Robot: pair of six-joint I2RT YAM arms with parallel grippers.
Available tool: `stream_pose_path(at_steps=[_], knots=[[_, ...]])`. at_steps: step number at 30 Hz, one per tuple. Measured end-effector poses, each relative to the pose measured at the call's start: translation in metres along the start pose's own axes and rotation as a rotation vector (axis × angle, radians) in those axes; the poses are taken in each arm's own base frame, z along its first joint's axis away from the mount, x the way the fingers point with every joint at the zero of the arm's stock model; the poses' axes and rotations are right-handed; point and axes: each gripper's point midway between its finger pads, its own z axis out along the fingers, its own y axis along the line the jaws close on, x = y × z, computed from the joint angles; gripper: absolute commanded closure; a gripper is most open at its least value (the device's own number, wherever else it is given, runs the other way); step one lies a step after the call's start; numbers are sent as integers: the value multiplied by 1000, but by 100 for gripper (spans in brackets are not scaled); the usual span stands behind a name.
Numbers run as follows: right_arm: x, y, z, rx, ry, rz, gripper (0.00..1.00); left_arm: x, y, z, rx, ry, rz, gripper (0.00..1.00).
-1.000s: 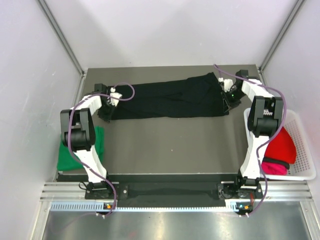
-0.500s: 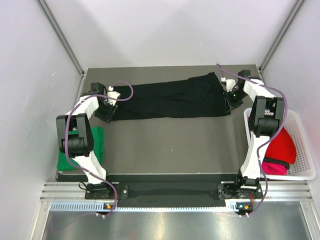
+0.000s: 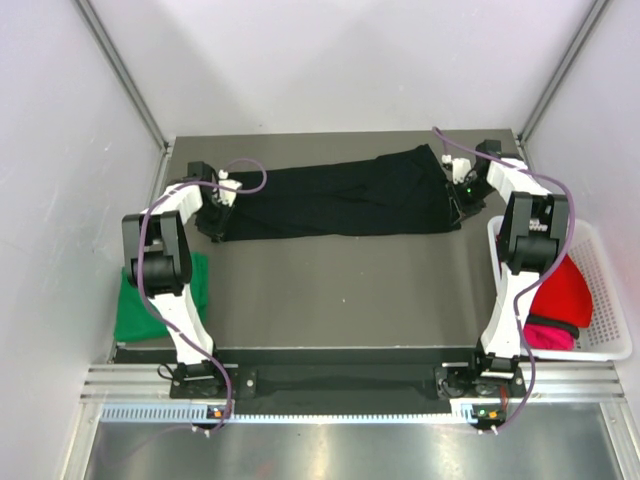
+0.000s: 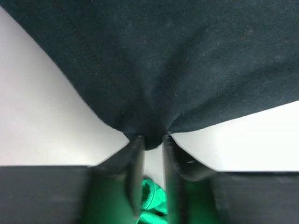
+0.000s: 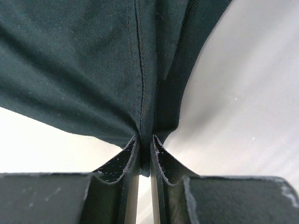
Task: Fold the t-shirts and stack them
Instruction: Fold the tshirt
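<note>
**A:** The black shirt (image 3: 340, 192) lies stretched long across the far half of the table (image 3: 340, 290), with 1 arm at each end. I'd call this the folding step, stacking yet to come.

**B:** The right gripper (image 5: 145, 140) is pinched nearly closed on a seamed edge, the cloth gathered tight into its tips. The left gripper (image 4: 152, 140) shows a narrow gap, and the cloth puckers down between its fingers. It looks like a hold there too.

**A:** The next move calls for the grippers to open and the left one to let go of its end, with the shirt staying on the table.

**B:** The green shirt (image 3: 135, 310) sits at the table's left edge, partly behind the left arm. The red shirt (image 3: 562, 290) and pink shirt (image 3: 545, 332) are in the basket (image 3: 612, 300) on the right.

**A:** From above it's black fingers on black cloth, so both grips are hard to read. Whether each end is sleeve or hem, I can't tell.
</note>
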Motion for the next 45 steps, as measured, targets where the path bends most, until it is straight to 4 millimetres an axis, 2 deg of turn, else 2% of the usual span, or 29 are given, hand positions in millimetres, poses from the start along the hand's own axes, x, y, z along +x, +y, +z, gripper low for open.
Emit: stream_pose_path(at_steps=[2, 3, 4, 13, 24, 30, 31, 34, 35, 37, 39, 45], knots=[[0, 0, 0, -1, -1, 0, 86, 0, 0, 1, 1, 2, -5, 82], [0, 0, 0, -2, -1, 0, 87, 0, 0, 1, 1, 1, -7, 94], [0, 0, 0, -2, -1, 0, 87, 0, 0, 1, 0, 1, -10, 100], [-1, -1, 0, 2, -9, 34, 94, 2, 1, 1, -6, -1, 17, 100], [-2, -10, 2, -6, -20, 114, 95, 36, -13, -10, 7, 44, 62, 100], [-6, -12, 2, -2, -27, 139, 96, 46, -20, -17, 26, 55, 81, 100], [-7, -13, 2, 0, -30, 141, 96, 47, -22, -20, 37, 59, 86, 95], [-11, -16, 3, 3, -37, 153, 92, 51, -29, -29, 77, 73, 94, 69], [-11, -16, 3, 3, -38, 156, 92, 51, -31, -33, 90, 76, 94, 65], [-14, -18, 3, 7, -46, 158, 91, 47, -31, -42, 107, 67, 78, 56], [-14, -18, 3, 7, -50, 164, 91, 32, -25, -55, 100, 25, 57, 52], [-18, -19, 5, 4, -59, 174, 89, -47, 18, -100, -16, -194, -14, 48]])
